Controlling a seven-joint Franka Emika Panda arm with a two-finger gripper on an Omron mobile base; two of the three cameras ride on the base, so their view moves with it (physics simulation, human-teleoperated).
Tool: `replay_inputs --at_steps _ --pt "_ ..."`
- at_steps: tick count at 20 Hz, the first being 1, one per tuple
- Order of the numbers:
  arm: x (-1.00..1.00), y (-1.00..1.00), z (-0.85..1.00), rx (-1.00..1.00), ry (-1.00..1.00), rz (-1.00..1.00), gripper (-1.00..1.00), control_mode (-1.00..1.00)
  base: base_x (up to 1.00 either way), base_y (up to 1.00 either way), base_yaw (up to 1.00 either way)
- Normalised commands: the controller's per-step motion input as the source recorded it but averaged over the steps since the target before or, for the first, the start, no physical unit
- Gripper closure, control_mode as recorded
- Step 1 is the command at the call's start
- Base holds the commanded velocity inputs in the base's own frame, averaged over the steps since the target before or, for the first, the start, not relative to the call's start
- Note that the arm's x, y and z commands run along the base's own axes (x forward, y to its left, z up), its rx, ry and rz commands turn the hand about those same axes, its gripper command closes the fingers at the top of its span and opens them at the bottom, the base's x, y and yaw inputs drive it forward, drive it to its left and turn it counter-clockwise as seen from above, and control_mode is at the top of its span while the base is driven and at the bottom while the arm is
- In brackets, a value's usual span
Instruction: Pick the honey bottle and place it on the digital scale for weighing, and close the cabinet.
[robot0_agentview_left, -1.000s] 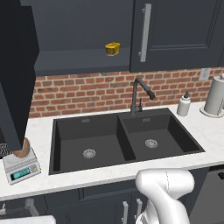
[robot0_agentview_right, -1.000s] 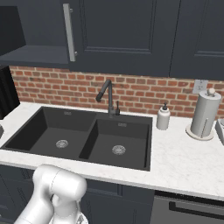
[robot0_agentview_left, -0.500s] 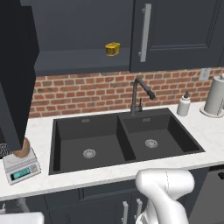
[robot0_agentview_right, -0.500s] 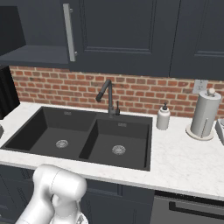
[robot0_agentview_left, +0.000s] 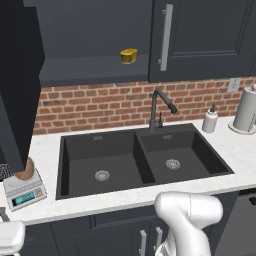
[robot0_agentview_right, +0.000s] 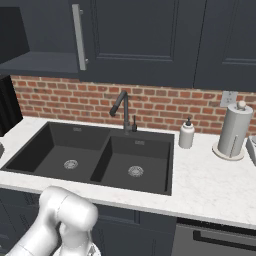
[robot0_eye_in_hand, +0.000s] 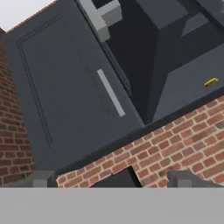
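Note:
The honey bottle (robot0_agentview_left: 26, 171), amber-brown, stands on the light-grey digital scale (robot0_agentview_left: 24, 192) at the counter's left end; its top is hidden behind the cabinet door (robot0_agentview_left: 19, 85), which hangs swung open. The cabinet (robot0_agentview_left: 90, 45) shows its open shelf. In the hand view my gripper (robot0_eye_in_hand: 113, 181) is open, its fingertips (robot0_eye_in_hand: 43, 179) wide apart with nothing between them. It points up at a dark panelled cabinet door (robot0_eye_in_hand: 57, 87) with a silver bar handle (robot0_eye_in_hand: 110, 92) and at the open cabinet inside (robot0_eye_in_hand: 175, 52).
A small yellow container (robot0_agentview_left: 128, 55) sits on the open shelf. A black double sink (robot0_agentview_left: 140, 157) with a dark faucet (robot0_agentview_left: 159, 107) fills the counter's middle. A white soap dispenser (robot0_agentview_left: 210, 120) and a paper towel roll (robot0_agentview_left: 246, 110) stand at the right.

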Motion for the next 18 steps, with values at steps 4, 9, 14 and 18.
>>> replay_inputs --at_steps 4,9,14,18 --pt "0.50 0.35 0.00 0.02 -0.04 0.00 -1.00 -1.00 0.00 0.00 0.00" --pt "0.61 0.08 0.15 0.00 -0.06 -0.01 -1.00 -1.00 0.00 0.00 0.00" --pt "0.63 0.12 0.26 0.00 0.00 -0.04 -1.00 -1.00 0.00 0.00 0.00" --pt "0.66 0.02 0.23 0.00 0.01 -0.04 -1.00 -1.00 0.00 0.00 0.00"
